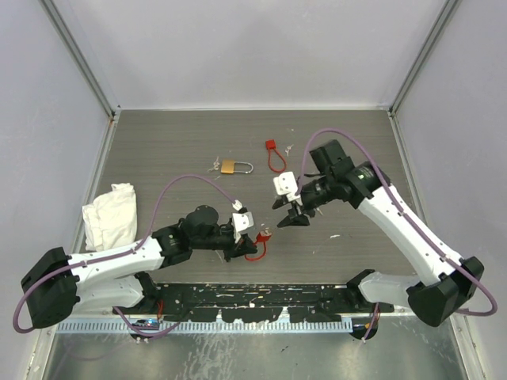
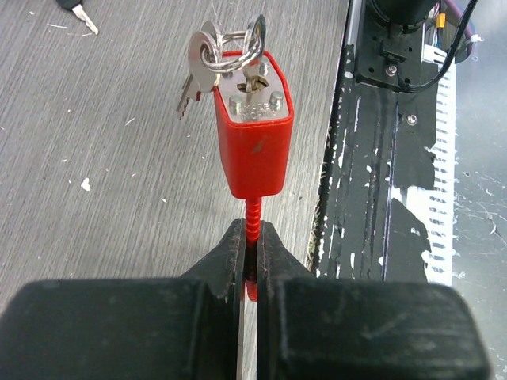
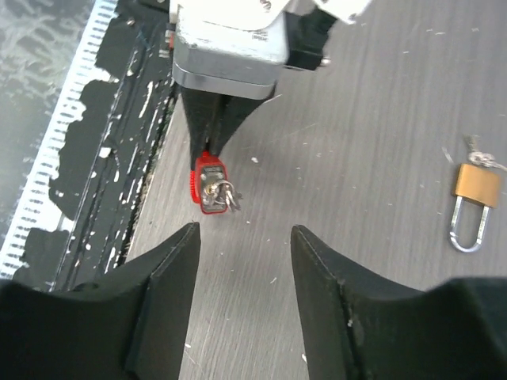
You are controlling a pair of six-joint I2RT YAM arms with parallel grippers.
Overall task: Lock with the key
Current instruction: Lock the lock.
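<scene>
A small red padlock (image 2: 255, 134) hangs well above the table, held by its ribbed red cable (image 2: 252, 215). My left gripper (image 2: 252, 237) is shut on that cable. The key (image 2: 212, 54), a small ring of silver keys, sticks in the keyhole on the lock's face, with a spare key dangling to the left. From the top view, the red padlock (image 1: 265, 235) is near the table's front edge, with my left gripper (image 1: 252, 244) beside it. My right gripper (image 3: 244, 237) is open and holds nothing, a short way back from the key (image 3: 226, 195) and facing it. From above, my right gripper (image 1: 291, 215) sits up and right of the lock.
A brass padlock (image 1: 230, 166) with keys lies mid-table, also showing in the right wrist view as the brass padlock (image 3: 475, 186). A second red lock with a cable loop (image 1: 273, 152) lies behind it. A white cloth (image 1: 111, 215) sits at the left. The black base rail (image 1: 253, 297) runs along the near edge.
</scene>
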